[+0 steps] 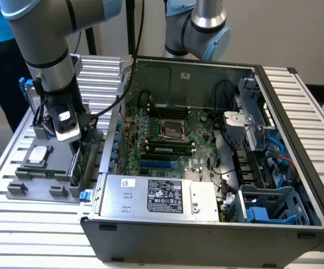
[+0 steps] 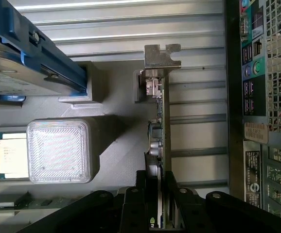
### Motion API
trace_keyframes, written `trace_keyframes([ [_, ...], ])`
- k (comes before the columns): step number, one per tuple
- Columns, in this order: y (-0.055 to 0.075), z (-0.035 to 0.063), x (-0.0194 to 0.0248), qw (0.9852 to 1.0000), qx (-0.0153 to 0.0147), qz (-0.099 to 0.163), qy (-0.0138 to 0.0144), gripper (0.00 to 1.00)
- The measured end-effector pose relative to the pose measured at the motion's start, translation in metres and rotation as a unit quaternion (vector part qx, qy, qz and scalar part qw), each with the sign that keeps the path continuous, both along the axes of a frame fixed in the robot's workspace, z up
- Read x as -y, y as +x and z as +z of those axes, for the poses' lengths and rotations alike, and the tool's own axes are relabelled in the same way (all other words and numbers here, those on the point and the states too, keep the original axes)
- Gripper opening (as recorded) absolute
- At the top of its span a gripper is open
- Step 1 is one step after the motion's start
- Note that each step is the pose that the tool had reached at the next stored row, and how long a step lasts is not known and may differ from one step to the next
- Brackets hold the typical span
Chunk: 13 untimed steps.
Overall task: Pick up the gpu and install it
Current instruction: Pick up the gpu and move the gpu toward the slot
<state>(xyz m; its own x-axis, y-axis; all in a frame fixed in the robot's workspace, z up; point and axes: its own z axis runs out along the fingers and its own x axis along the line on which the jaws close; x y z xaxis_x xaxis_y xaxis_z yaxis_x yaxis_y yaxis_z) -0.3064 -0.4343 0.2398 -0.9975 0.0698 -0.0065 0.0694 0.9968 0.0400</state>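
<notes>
Tool (image 1: 78,147): down over the grey parts tray (image 1: 38,193) on the slatted bench (image 1: 33,238), at the exterior view's left, just beside the open computer case (image 1: 296,112); its two fingers (image 2: 175,199) stand close on either face of the gpu (image 2: 161,121), pinching the card's edge between them as far as I can judge.

Gpu (image 1: 82,165): upright on edge in its holder in the tray, silver bracket (image 2: 161,57) at the end away from the tool; it seems seated in the holder, with no gap beneath it that I can make out; outside the case.

Tray, other contents: hard drive in a blue frame (image 2: 14,63); pale ribbed square block (image 2: 58,150) with a processor (image 2: 7,155) just beside it; a memory stick (image 2: 14,200) along the edge.

Case: lying open, motherboard (image 1: 167,140) exposed, power supply (image 1: 162,196) near the front; no card in the expansion area that I can tell.

Progress, judged: approach and grip done; lift not evident; the carry and the seating on the motherboard are all left; early in the job.
</notes>
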Motion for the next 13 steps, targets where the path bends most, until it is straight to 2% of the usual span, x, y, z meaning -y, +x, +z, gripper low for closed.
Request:
trace_keyframes([
  [6,0.000,0.0063,0.0000,1.0000,-0.0015,0.000,0.0014,0.27],
  [13,0.000,0.0257,0.0000,1.0000,-0.0038,0.000,0.0033,0.27],
])
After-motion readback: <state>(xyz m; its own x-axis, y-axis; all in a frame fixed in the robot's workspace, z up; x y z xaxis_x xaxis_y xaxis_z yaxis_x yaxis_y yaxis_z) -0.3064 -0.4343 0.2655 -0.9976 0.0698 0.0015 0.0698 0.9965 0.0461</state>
